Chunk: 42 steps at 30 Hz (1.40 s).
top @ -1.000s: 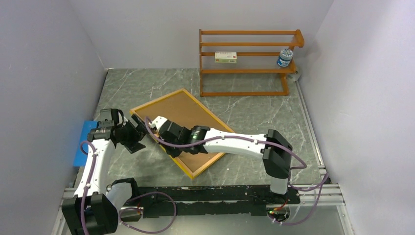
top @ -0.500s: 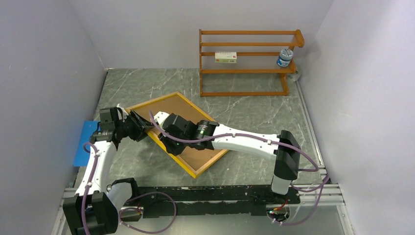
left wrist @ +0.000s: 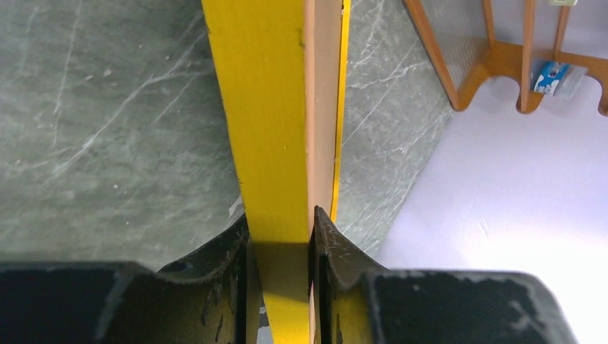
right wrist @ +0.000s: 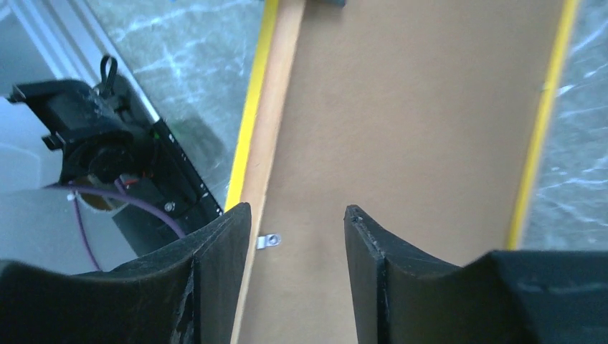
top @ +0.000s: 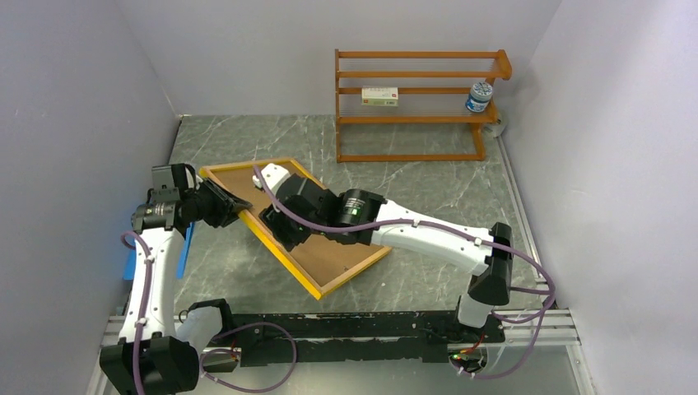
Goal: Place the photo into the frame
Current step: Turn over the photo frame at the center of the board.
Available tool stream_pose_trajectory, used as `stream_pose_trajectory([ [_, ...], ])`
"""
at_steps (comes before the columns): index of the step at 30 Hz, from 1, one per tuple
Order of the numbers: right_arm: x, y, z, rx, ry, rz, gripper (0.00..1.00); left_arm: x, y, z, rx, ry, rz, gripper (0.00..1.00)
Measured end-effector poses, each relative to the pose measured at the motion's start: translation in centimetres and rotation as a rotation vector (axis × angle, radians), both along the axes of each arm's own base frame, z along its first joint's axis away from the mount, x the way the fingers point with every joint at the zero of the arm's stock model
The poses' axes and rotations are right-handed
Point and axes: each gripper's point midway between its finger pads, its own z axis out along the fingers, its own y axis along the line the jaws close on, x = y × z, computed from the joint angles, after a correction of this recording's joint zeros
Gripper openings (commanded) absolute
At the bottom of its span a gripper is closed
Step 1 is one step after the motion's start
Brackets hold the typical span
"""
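**A:** Where is the frame (top: 284,265) lying?

**B:** It is lying back-up and slantwise on the table (top: 428,189), in front of the rack (top: 416,107) and off to the rack's left. Its brown backing board (top: 337,247) is facing up inside the yellow rim.

**A:** Is it lying flat?

**B:** It is not looking flat. The end out to the rack's left seems to be riding above the table.

**A:** What is gripping it?

**B:** The left gripper (top: 233,206) is clamping the long edge that is turned away from the rack. In the left wrist view its fingers (left wrist: 222,265) are pressing on the yellow rail, one on each face.

**A:** And the right gripper (top: 269,183)?

**B:** It is hanging over the backing board at the end left of the rack, with its jaws parted and holding nothing. In its own wrist view the fingers (right wrist: 215,258) are straddling the seam where the board is meeting the light wood rail. A small metal tab (right wrist: 269,241) is showing in the gap. I cannot tell whether the tips are touching the board.

**A:** What else is sitting around?

**B:** A small box (top: 379,96) is sitting on one of the rack's upper shelves, and a blue-and-white bottle (top: 478,96) is standing at the rack's right end. A blue sheet (top: 129,267) is lying far to the rack's left, beyond the left arm.
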Motion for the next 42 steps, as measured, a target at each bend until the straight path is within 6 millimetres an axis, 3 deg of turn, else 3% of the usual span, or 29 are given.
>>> stream_pose_trajectory([
  [5,1.2,-0.3,4.5,0.017,-0.102,-0.059,0.74,-1.4,0.7,1.6,0.031,0.081,0.045,0.03],
  [8,0.5,0.2,6.4,0.01,-0.168,-0.06,0.79,-2.3,1.1,2.4,0.048,0.124,0.075,0.03],
  [14,-1.2,2.0,7.2,-0.041,-0.26,-0.015,0.82,-3.3,1.6,3.7,0.074,0.181,0.113,0.03],
  [19,-2.6,3.6,5.3,-0.145,-0.325,0.035,0.81,-3.5,1.9,4.0,0.085,0.198,0.13,0.02],
  [22,-3.1,4.1,3.4,-0.215,-0.339,0.057,0.76,-3.6,2.0,4.0,0.087,0.199,0.133,0.03],
  [27,-3.1,3.6,0.5,-0.335,-0.35,0.059,0.57,-3.8,2.0,4.0,0.087,0.203,0.137,0.02],
  [33,-2.3,3.0,0.2,-0.382,-0.376,0.02,0.28,-3.7,2.0,4.3,0.086,0.198,0.142,0.03],
  [36,-1.8,2.8,0.6,-0.381,-0.402,-0.028,0.17,-3.7,2.1,4.6,0.083,0.198,0.156,0.13],
  [40,-1.5,3.1,1.2,-0.361,-0.421,-0.041,0.12,-3.5,2.6,5.4,0.1,0.181,0.194,0.44],
  [41,-1.5,3.1,1.4,-0.357,-0.424,-0.038,0.11,-3.6,2.8,5.6,0.113,0.177,0.191,0.59],
  [42,-1.5,3.0,1.5,-0.359,-0.427,-0.029,0.1,-3.7,2.9,5.9,0.126,0.166,0.184,0.65],
])
